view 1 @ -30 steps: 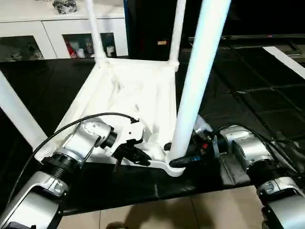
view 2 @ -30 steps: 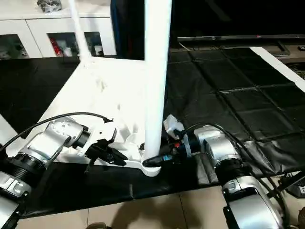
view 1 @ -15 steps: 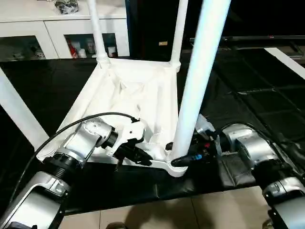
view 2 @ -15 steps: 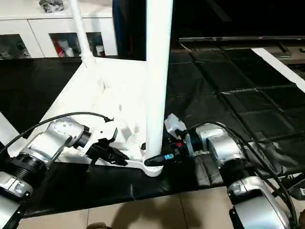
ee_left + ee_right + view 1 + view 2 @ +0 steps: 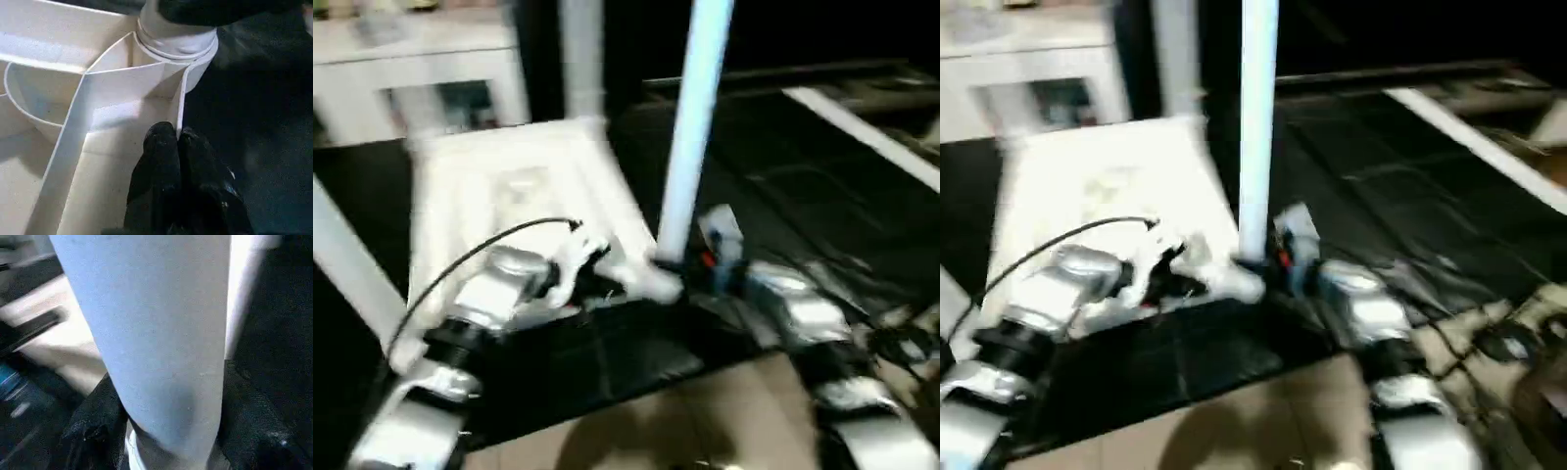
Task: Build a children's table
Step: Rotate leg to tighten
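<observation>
Evidently we are at the seating of a leg: the children's table [image 5: 509, 186] lies upside down on the black mat [image 5: 822, 176], its ribbed underside facing up, and the near-corner leg [image 5: 690, 127] stands upright in its round socket [image 5: 178, 41]. Our right tool [image 5: 690, 274] clasps the foot of that leg, its black fingers [image 5: 93, 431] on either side of the tube just above the socket. Our left tool [image 5: 178, 147] has its two fingers pressed together on the thin edge wall of the top, near the same socket, as if steadying the top. We judge the leg to be in but perhaps not fully home; the next move calls for a firm push or twist downward along the leg's own line while the left side keeps the top from sliding on the mat. At least two more legs rise from the top, though blur hides how they sit. Beyond the mat stands a white cabinet [image 5: 421, 69] with glass doors, and bare tan floor [image 5: 705, 411] shows nearest us.
</observation>
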Controlling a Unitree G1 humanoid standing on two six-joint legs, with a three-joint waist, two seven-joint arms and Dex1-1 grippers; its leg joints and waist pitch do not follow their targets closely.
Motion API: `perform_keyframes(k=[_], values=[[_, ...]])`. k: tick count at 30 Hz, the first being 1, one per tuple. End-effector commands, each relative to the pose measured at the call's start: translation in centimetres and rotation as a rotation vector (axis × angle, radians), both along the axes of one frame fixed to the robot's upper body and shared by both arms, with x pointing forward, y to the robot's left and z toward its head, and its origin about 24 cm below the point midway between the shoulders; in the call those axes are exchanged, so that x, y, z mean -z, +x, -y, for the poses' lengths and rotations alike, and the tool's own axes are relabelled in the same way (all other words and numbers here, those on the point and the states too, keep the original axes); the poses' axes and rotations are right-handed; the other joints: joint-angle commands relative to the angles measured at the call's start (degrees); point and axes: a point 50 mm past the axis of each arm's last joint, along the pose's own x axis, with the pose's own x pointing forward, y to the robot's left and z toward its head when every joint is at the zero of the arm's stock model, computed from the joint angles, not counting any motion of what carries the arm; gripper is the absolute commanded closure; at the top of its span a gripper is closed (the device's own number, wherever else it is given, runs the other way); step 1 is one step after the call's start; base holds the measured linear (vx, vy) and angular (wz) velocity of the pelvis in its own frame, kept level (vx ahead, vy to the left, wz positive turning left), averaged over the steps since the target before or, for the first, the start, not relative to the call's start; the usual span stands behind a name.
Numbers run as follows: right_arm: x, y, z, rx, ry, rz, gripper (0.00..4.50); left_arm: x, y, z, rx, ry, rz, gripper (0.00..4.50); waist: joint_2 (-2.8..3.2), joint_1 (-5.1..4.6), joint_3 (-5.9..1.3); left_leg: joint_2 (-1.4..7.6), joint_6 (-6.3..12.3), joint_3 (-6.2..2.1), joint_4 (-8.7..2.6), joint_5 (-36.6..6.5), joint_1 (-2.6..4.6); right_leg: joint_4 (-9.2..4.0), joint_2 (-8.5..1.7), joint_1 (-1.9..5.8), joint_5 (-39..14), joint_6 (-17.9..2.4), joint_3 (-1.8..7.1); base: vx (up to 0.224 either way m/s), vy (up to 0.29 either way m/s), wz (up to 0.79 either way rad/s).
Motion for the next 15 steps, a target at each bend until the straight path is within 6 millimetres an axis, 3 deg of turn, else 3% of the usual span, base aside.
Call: perform_keyframes(k=[1, 7, 8, 9, 11, 15], values=[[1.7, -1.0, -4.0, -0.046, 0.023, -0.126, 2.33, -2.0, 0.5, 3.3, 0.025, -0.116, 0.055, 4.50, -0.03, 0.63, -3.76, -2.02, 1.33, 1.03, -3.89, -17.56, -0.79, -6.23, -2.17, 3.70, -32.05, -4.42, 0.98, 0.000, 0.000, 0.00], [1.6, -0.7, -4.7, 0.001, 0.016, -0.118, 2.36, -2.2, 0.4, 4.2, -0.004, -0.120, 0.069, 4.50, -0.05, 0.54, -3.70, -1.80, 2.45, 1.25, -4.06, -18.75, -0.32, -6.22, -2.01, 3.26, -28.72, -6.10, 1.15, 0.000, 0.000, 0.00], [1.4, -0.7, -4.7, 0.003, 0.038, -0.115, 1.84, -2.2, 0.3, 4.2, -0.004, -0.114, 0.072, 4.50, -0.05, 0.64, -3.71, -1.76, 2.61, 1.26, -4.14, -18.62, -0.32, -6.11, -2.01, 3.29, -27.91, -6.43, 1.26, 0.000, 0.000, 0.00], [1.3, -0.7, -4.7, 0.006, 0.051, -0.109, 1.71, -2.1, 0.3, 4.2, -0.007, -0.109, 0.072, 4.50, -0.08, 0.67, -3.75, -1.67, 2.65, 1.26, -4.20, -18.31, -0.37, -5.94, -2.05, 3.39, -26.98, -6.82, 1.38, 0.000, 0.000, 0.00], [1.2, -0.8, -4.5, -0.004, 0.071, -0.095, 1.69, -2.0, 0.2, 4.0, -0.008, -0.101, 0.073, 4.50, 0.25, 0.74, -3.80, -1.60, 2.81, 1.29, -4.24, -17.67, -0.39, -5.70, -2.10, 3.43, -25.45, -7.49, 1.57, 0.000, 0.000, 0.00], [1.3, -1.2, -3.2, -0.048, 0.076, -0.069, 1.35, -1.8, 0.2, 3.3, 0.015, -0.069, 0.079, 4.50, 0.35, 1.31, -3.95, -1.48, 3.08, 1.47, -4.26, -16.50, -0.33, -5.54, -2.03, 3.55, -22.96, -8.56, 1.80, 0.000, 0.000, 0.00]])
